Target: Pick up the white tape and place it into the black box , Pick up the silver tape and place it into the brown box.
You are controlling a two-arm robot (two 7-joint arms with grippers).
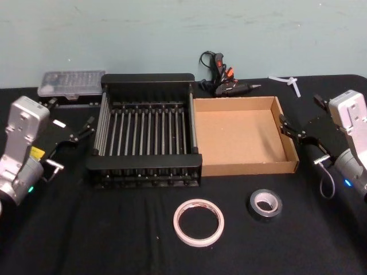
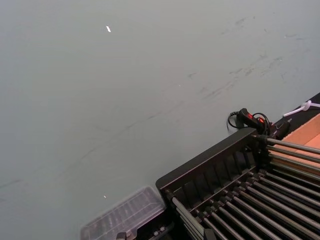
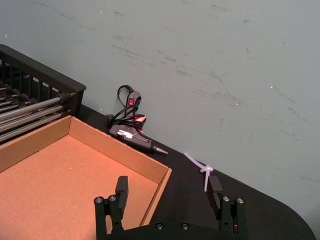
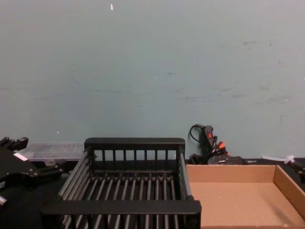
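The white tape (image 1: 198, 222) lies flat on the black table near the front, in front of the black box (image 1: 143, 164). To its right lies the smaller silver tape (image 1: 265, 204), in front of the brown box (image 1: 241, 166). Both boxes are empty and stand side by side, as the chest view also shows with the black box (image 4: 135, 143) and the brown box (image 4: 281, 179). My left gripper (image 1: 82, 130) hovers open just left of the black box. My right gripper (image 1: 292, 129) (image 3: 168, 192) hangs open at the brown box's right wall, holding nothing.
A clear plastic case (image 1: 71, 83) sits at the back left. A black and orange glue gun (image 1: 223, 77) with its cord lies behind the boxes against the wall. A white zip tie (image 1: 289, 82) lies at the back right.
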